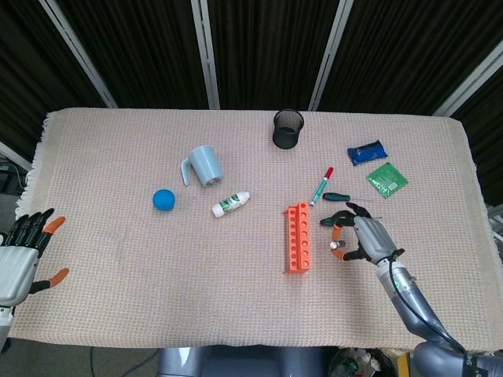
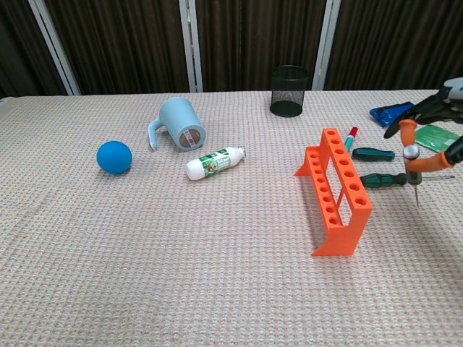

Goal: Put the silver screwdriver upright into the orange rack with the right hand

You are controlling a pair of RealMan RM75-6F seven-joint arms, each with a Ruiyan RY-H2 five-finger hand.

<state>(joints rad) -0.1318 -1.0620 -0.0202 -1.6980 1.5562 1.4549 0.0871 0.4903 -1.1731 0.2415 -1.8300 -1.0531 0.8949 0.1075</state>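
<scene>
Table [image 1: 118, 259]: rack [image 1: 298, 236] right of centre; cup [image 1: 288, 128] at far edge; mug [image 1: 204, 166], ball [image 1: 163, 199], bottle [image 1: 231, 204] left; two packets [image 1: 377, 165], apparently, far right.

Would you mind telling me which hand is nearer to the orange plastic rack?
Right. The right hand, holding the silver screwdriver, hovers just beside the orange plastic rack; the left hand sits far off at the table's left edge.

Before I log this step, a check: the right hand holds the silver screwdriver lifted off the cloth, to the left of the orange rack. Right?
Not quite. The right hand does hold the silver screwdriver lifted off the cloth, but to the right of the orange rack, not the left. The chest view shows it, tip pointing down, above the table beside the green-handled screwdrivers.
</scene>
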